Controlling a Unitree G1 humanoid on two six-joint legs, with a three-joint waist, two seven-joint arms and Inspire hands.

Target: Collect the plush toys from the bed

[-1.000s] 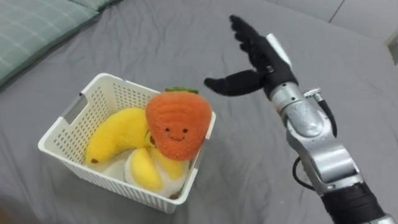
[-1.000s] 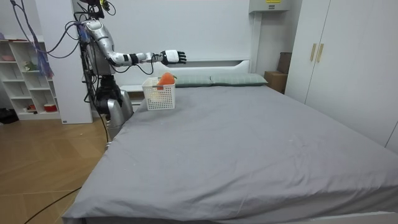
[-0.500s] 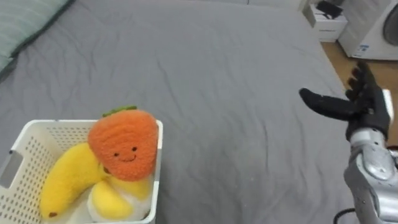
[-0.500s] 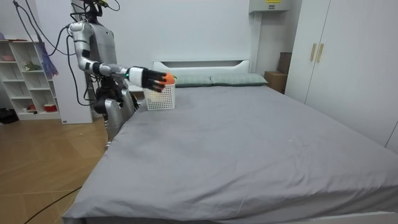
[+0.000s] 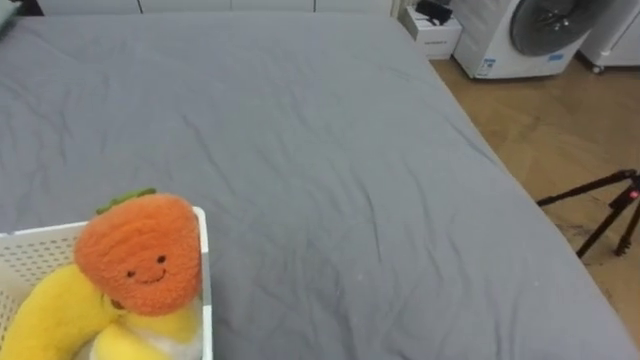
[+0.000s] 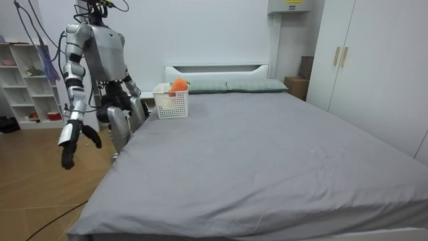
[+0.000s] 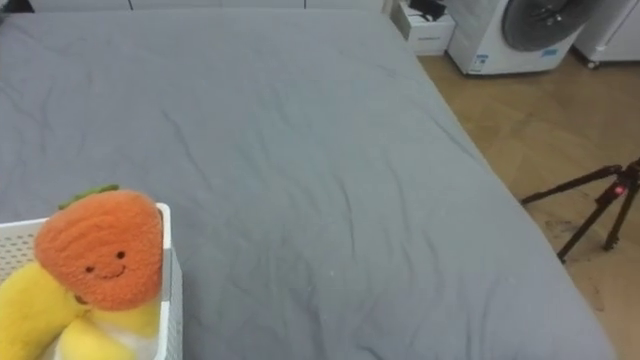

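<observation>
A white slatted basket (image 5: 204,285) stands on the grey bed (image 5: 300,150) near its head, at the lower left of the eye views. In it sit an orange plush with a smiling face and green top (image 5: 135,255) and a yellow plush banana (image 5: 45,312). The room view shows the basket (image 6: 170,102) at the bed's far left corner, just beside me. My right hand (image 6: 69,151) hangs open at my side over the wooden floor, away from the bed. My left arm (image 6: 132,87) hangs between my body and the basket; its hand is unclear.
The bed's edge runs down the right of the eye views, with wooden floor beyond. A washing machine (image 5: 540,30) and a tripod (image 5: 600,205) stand there. Pillows (image 6: 227,85) lie at the bed's head; a shelf (image 6: 27,87) and a wardrobe (image 6: 361,60) line the walls.
My right arm swung away from over the bed and dropped to my side. My body turned toward the bed's foot, so the eye views shifted and the basket slid to the lower left.
</observation>
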